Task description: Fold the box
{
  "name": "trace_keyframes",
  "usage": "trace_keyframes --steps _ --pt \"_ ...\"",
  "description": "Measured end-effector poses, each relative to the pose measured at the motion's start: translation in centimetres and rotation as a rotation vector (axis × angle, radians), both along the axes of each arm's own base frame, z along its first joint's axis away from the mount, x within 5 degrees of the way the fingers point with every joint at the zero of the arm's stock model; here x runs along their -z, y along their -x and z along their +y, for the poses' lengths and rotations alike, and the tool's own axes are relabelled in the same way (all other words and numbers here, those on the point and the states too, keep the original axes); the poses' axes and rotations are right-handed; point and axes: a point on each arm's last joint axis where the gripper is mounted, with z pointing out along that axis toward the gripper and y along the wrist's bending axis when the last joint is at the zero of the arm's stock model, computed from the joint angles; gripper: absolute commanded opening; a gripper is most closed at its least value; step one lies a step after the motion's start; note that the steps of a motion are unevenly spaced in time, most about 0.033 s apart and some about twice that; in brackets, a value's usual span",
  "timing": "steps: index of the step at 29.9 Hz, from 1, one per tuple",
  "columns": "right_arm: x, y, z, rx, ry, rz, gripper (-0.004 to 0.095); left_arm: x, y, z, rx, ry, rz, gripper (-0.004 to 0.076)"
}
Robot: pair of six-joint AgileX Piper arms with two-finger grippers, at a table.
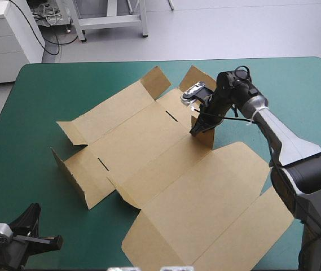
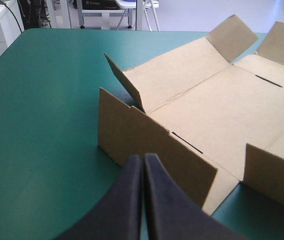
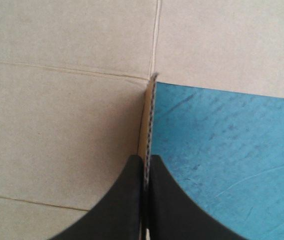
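Off the near left corner of the box [image 1: 166, 169], the left pincer [image 2: 142, 162] is drawn together into one point, with nothing held. A raised side wall [image 2: 146, 145] of the box stands just ahead of it, untouched. The box is spread over the middle of the teal-green surface [image 1: 36, 101] as a cut brown sheet. It is mostly flat, with several flaps partly lifted along its left and far sides. At the box's far right side, the right pincer [image 1: 197, 131] is clamped on the thin edge of an upright flap [image 1: 205, 134], the fluted edge being pinched between the black fingers [image 3: 127, 200]. The board may be judged light and stiff within each panel, yet ready to hinge at its scored creases. Its smooth face could slip under a loose hold, and the flutes could be crushed by a hard pinch. A hold is best taken at a flap's free edge, well away from the crease, so that the panel is turned as one piece
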Motion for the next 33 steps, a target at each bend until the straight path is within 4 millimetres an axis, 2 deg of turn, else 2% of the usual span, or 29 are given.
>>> trace_keyframes --steps 6,14,21,26,29,33 --pt "-1.4 0.5 2.4 -0.207 0.133 -0.138 -0.0020 0.0 0.0 0.0 0.000 0.000 -0.001 -0.0008" --pt "-3.1 0.7 4.5 -0.464 0.170 -0.281 -0.0022 0.0 0.0 0.0 0.000 0.000 0.000 -0.0008" --pt "-2.7 0.8 5.2 -0.629 0.179 -0.311 -0.0022 0.0 0.0 0.0 0.000 0.000 0.000 -0.0008" --pt "-1.4 0.2 6.0 -0.694 0.149 -0.319 -0.0022 0.0 0.0 0.0 0.000 0.000 0.000 -0.0008" --pt "-0.6 0.0 6.8 -0.713 0.146 -0.332 -0.0022 0.0 0.0 0.0 0.000 0.000 0.000 -0.0008" --pt "-0.6 0.2 8.2 -0.746 0.144 -0.376 -0.0022 0.0 0.0 0.0 0.000 0.000 0.000 -0.0008"
